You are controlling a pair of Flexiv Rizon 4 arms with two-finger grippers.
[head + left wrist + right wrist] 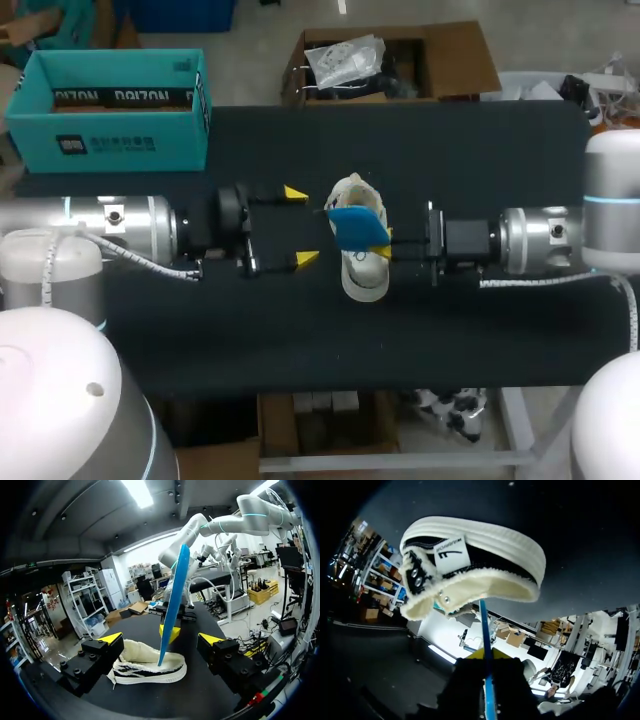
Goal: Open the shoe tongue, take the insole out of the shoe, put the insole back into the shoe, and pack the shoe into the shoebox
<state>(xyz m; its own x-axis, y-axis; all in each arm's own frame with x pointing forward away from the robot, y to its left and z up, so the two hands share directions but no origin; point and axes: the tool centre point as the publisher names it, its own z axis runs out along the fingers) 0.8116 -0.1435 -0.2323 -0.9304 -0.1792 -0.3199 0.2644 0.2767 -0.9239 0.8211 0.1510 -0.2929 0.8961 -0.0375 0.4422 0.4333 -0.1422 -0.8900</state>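
Black table [480, 330]: 1 white shoe [362, 278] upright on sole, mid-table; teal shoebox [110, 140] at far-left corner.

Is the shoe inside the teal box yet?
No, the shoe lies on the black table, well apart from the open teal shoebox.

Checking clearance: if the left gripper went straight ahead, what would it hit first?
Probably the insole, standing just ahead of the open left gripper; the shoe it stands in is lower.
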